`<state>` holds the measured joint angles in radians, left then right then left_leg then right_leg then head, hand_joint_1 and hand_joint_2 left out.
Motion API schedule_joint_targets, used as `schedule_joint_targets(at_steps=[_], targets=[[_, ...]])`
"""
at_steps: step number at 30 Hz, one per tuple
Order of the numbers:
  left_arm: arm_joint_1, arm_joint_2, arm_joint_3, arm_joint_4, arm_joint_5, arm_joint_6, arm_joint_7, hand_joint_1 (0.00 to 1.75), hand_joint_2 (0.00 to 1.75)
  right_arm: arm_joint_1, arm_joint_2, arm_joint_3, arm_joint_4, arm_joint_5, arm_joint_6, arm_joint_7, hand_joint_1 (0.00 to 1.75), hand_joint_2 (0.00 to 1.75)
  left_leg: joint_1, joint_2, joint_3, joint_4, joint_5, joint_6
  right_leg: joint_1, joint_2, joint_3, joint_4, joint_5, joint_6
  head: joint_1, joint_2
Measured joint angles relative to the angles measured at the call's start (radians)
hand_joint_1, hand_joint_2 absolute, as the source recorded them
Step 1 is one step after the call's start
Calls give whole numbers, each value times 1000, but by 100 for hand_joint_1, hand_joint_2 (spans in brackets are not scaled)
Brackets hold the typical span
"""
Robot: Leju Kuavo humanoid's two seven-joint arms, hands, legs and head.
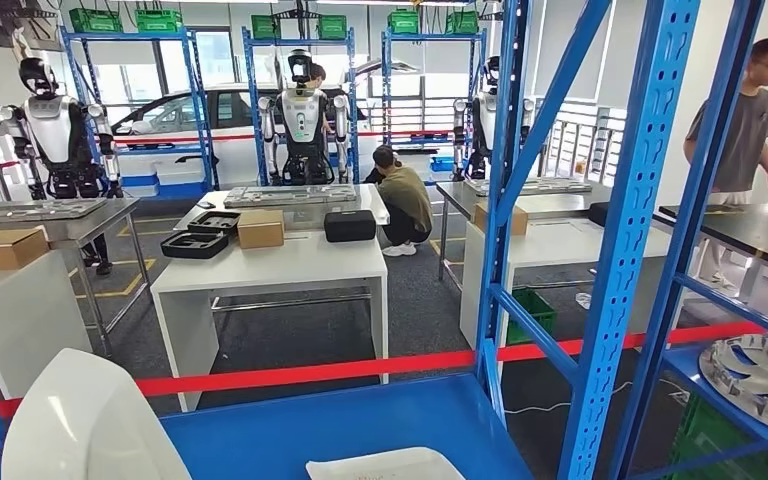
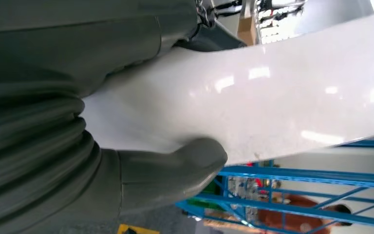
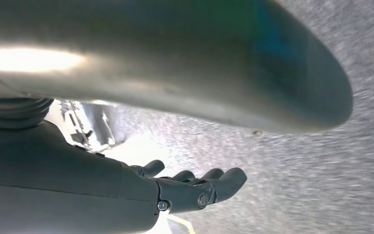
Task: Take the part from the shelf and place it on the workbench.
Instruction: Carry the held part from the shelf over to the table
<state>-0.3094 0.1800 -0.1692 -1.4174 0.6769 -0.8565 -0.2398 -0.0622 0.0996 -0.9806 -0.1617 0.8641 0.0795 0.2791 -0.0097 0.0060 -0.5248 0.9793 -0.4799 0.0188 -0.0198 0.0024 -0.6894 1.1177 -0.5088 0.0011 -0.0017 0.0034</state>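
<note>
Left hand point(image 2: 141, 180) clamps the white curved part point(image 2: 253, 102), thumb pressed against its face, carrying it above the blue shelf point(image 1: 340, 425); right hand point(image 3: 195, 187) is empty, fingers loosely extended.

No readable text, labels, brands or numbers anywhere. Cardboard boxes point(image 1: 260, 228) on the white counter point(image 1: 290, 265) look blank at this size; green crates point(image 1: 95, 20) on the far shelves show no legible marks. Wrist views too close and blurred for any lettering.
</note>
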Motion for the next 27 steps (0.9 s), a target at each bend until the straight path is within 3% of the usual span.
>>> schedule_joint_targets(at_steps=[2, 3, 5, 6, 7, 9, 10, 12, 13, 14, 17, 18, 20, 21, 22, 24, 25, 27], targets=[[22, -4, 1, -23, -2, 7, -5, 175, 175, 0, 0, -6, 0, 0, -6, 4, 0, 0, 0, 2, -31, 2, 26, 4, 1, 0, -24, 121, -93, 5, 2, 0], [35, -5, 2, -36, -4, 13, -7, 175, 175, 0, 0, -9, 0, 3, -8, 4, 0, 0, 1, 3, -50, 4, 39, 4, 1, 0, -27, 172, -108, 7, 3, 0], [60, -6, 5, -61, -10, 32, -14, 175, 175, 1, 0, -11, 0, 13, -7, 4, 0, 0, 3, 6, -88, 13, 61, -2, -1, 0, 1, 196, -72, 12, 4, 0], [75, -4, 10, -77, -14, 48, -24, 175, 175, 1, -1, -11, 0, 27, 0, 4, 0, 0, 6, 7, -108, 21, 71, -7, -3, -1, 41, 156, -44, 14, 5, 0], [97, 3, 19, -97, -16, 64, -40, 175, 175, -1, -2, -9, 0, 46, 9, 4, 0, 0, 7, 7, -127, 32, 79, -13, -4, 0, 95, 88, -38, 17, 7, 0], [157, 39, 46, -149, -14, 86, -84, 175, 175, -3, -5, 0, 0, 83, 28, 2, 0, 0, 7, 12, -151, 53, 90, -27, -2, 7, 180, -35, -58, 9, 8, 0], [185, 61, 60, -173, -9, 87, -102, 175, 175, -3, -5, 4, 0, 92, 31, 1, 0, 0, 6, 15, -154, 58, 95, -33, 0, 9, 196, -63, -75, 2, 7, 0], [219, 92, 82, -204, -2, 84, -115, 175, 175, -1, -6, 8, 0, 96, 31, 1, 0, 0, 7, 15, -153, 55, 109, -45, 2, 5, 185, -67, -70, -17, 3, 0], [229, 102, 89, -215, 0, 83, -115, 175, 175, -2, -5, 9, 0, 96, 30, 0, 0, 0, 9, 11, -158, 60, 99, -51, 2, 1, 177, -66, -60, -26, 2, 0], [237, 110, 94, -222, 2, 83, -112, 175, 175, -5, -5, 10, 0, 95, 29, -1, 0, 0, 11, 7, -166, 78, 70, -57, 1, -4, 166, -66, -48, -34, 1, 0], [241, 125, 99, -233, 27, 75, -85, 175, 175, -10, -4, 12, 0, 79, 26, -7, 0, 0, 14, 1, -194, 228, -84, -69, 2, -13, 122, -67, -8, -47, -4, 0], [235, 125, 98, -232, 38, 70, -69, 175, 175, -11, -2, 12, 0, 69, 24, -7, 0, 0, 14, 0, -195, 282, -106, -70, 4, -15, 105, -67, 5, -47, -4, 0], [217, 124, 94, -226, 52, 62, -42, 175, 175, -13, 3, 11, 0, 54, 18, -7, 0, 0, 14, 0, -165, 319, -82, -67, 7, -17, 69, -66, 34, -46, -4, 0], [204, 122, 92, -221, 54, 59, -33, 175, 175, -14, 7, 11, 0, 49, 16, -7, 0, 0, 14, -1, -127, 292, -57, -62, 9, -17, 51, -66, 49, -44, -4, 0], [190, 120, 89, -217, 53, 57, -29, 175, 175, -16, 10, 11, 0, 47, 14, -7, 0, 0, 13, -4, -72, 236, -46, -55, 10, -17, 37, -66, 63, -42, -4, 0], [168, 116, 86, -213, 43, 59, -29, 175, 175, -20, 19, 11, 0, 51, 12, -2, 0, 0, 5, -8, 46, 86, -72, -40, 11, -14, 20, -67, 89, -35, -2, 0], [164, 114, 85, -212, 35, 62, -33, 175, 175, -21, 22, 11, 0, 55, 12, 1, 0, 0, 0, -10, 80, 34, -88, -34, 9, -13, 18, -70, 102, -30, -2, 0], [169, 111, 85, -211, 22, 66, -43, 175, 175, -20, 25, 10, 0, 58, 12, 3, 0, 0, -7, -9, 87, -1, -83, -24, 2, -10, 16, -82, 127, -15, -2, 0]])
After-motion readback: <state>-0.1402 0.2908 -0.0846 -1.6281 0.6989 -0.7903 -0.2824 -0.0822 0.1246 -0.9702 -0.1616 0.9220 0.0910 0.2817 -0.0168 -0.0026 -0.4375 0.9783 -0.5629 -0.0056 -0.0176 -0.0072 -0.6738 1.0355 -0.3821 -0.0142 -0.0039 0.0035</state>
